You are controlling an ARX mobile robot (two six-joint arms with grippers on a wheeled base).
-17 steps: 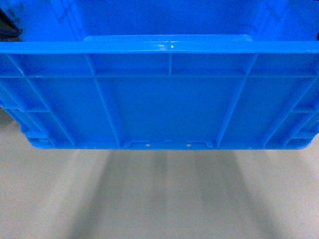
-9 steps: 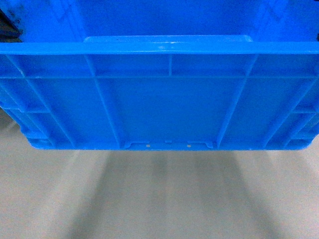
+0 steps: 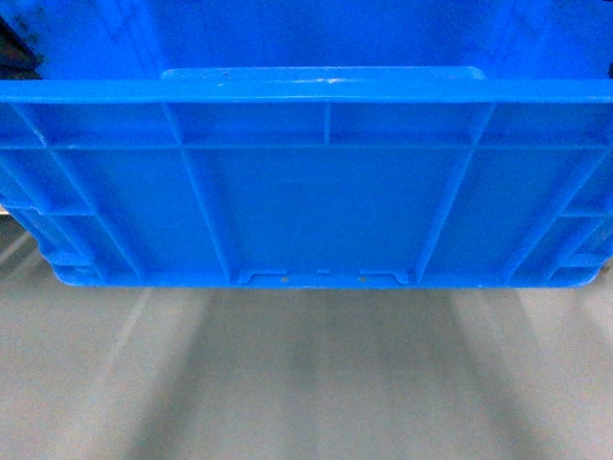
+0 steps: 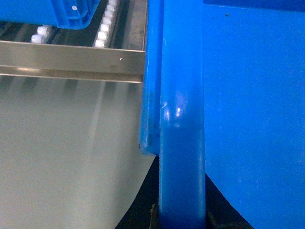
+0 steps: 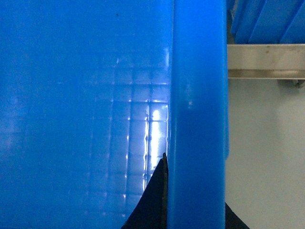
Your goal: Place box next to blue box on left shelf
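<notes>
Little of either gripper shows in the head view, where the box (image 3: pixel 316 201) fills the frame, held up above the grey floor (image 3: pixel 306 383). On the left wrist view I see its rim (image 4: pixel 181 143) rising from a dark sliver that may be my left gripper (image 4: pixel 153 215); I cannot tell its state. Ahead, the left shelf (image 4: pixel 71 59) carries white rollers (image 4: pixel 106 26) and the blue box (image 4: pixel 66 12). On the right wrist view the right gripper (image 5: pixel 159 200) is equally unclear. I'd keep the box level and clear the front rail before lowering.
</notes>
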